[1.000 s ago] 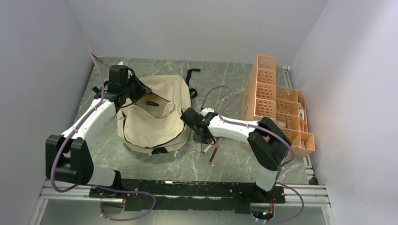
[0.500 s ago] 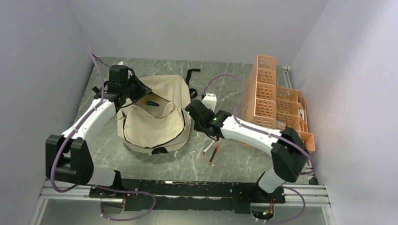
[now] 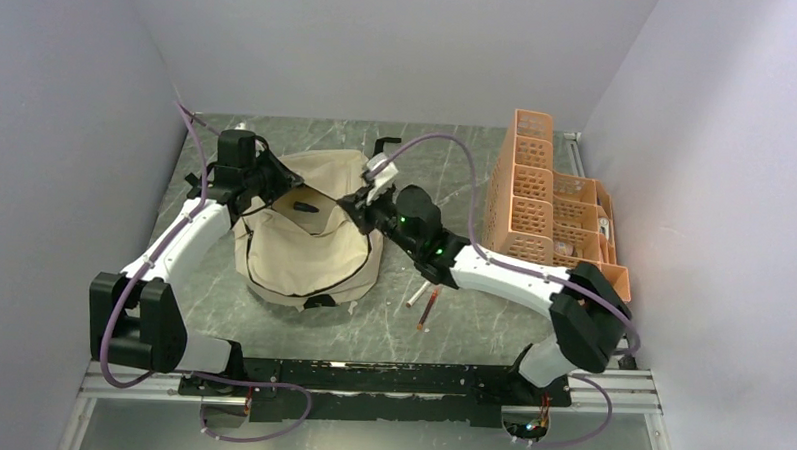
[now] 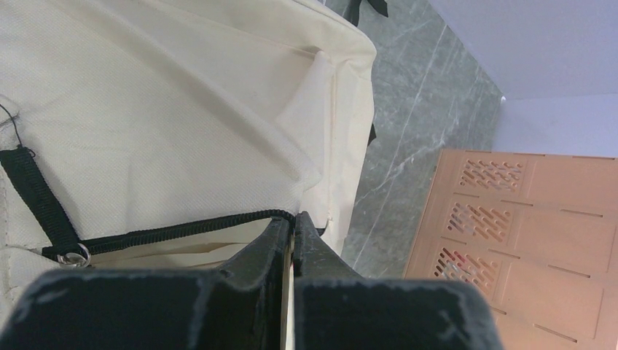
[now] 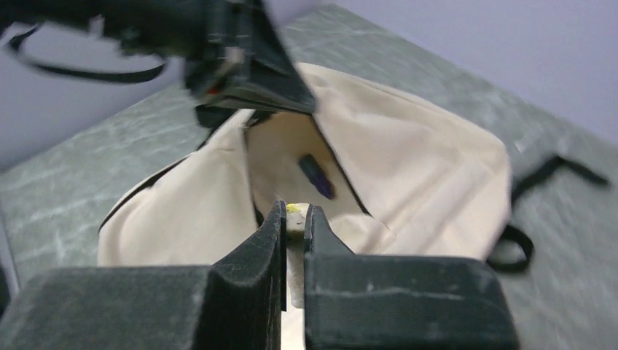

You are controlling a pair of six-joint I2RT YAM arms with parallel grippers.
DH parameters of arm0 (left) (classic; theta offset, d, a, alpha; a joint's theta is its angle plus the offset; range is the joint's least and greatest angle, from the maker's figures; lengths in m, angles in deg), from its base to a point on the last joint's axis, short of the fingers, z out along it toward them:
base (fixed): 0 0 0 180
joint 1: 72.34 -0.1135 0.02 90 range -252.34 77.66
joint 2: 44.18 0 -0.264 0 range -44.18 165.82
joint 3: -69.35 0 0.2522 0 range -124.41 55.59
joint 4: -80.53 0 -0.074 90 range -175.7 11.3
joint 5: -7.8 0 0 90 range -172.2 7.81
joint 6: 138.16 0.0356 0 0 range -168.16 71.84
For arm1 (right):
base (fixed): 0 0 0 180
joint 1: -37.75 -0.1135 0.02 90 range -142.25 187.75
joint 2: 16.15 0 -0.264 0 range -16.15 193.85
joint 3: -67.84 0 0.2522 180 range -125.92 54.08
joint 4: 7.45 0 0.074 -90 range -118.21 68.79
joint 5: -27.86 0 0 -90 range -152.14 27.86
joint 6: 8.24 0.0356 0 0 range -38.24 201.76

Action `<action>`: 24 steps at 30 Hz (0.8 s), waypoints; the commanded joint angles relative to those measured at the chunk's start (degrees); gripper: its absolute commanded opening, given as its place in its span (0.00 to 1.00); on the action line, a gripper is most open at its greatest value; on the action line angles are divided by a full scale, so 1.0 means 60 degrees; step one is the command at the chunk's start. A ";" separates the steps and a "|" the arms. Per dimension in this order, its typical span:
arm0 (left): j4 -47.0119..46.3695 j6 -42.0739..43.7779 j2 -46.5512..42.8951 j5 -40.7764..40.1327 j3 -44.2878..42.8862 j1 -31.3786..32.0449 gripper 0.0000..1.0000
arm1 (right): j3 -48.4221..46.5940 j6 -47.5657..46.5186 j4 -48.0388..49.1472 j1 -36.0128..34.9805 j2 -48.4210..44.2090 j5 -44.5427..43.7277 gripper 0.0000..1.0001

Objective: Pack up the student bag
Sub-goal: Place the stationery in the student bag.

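Left gripper (image 4: 294, 219) first: its jaws are clenched on the black zipper edge of the student bag (image 4: 182, 109), right at the lip of the opening. Only the left wrist camera shows that pinch so plainly, with the orange organizer (image 4: 525, 240) out past the bag at three o'clock.

Over to the right gripper (image 5: 294, 207): it is clamped on a small pale item (image 5: 294, 248) with a yellowish tip, hanging above the bag's mouth. That view alone shows the item; from overhead it cannot be made out. It also looks into the bag, where a dark object (image 5: 317, 176) lies in the opening.

The overhead camera gives the layout. The bag lies flat at nine o'clock of the table's middle, the organizer at two o'clock, and a few pens (image 3: 427, 304) lie loose on the table at five o'clock of the bag.

The left arm folds at its elbow near seven o'clock and reaches to the bag's eleven o'clock corner. The right arm stretches across from five o'clock, wrist at the bag's two o'clock edge.
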 commanded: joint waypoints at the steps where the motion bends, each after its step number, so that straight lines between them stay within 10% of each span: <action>1: -0.0107 0.0069 -0.0445 -0.0007 -0.0183 -0.0062 0.05 | -0.0137 -0.2920 0.2884 -0.0043 0.0932 0.3650 0.00; 11: -0.0043 0.0052 -0.0720 0.0030 -0.0031 -0.0119 0.05 | -0.1035 -0.6195 0.3928 -0.0050 0.3016 0.7474 0.00; 24: 0.0015 -0.0021 -0.0866 0.0088 0.0058 -0.0134 0.05 | -0.2349 -0.8872 0.3362 -0.0041 0.4770 0.5737 0.00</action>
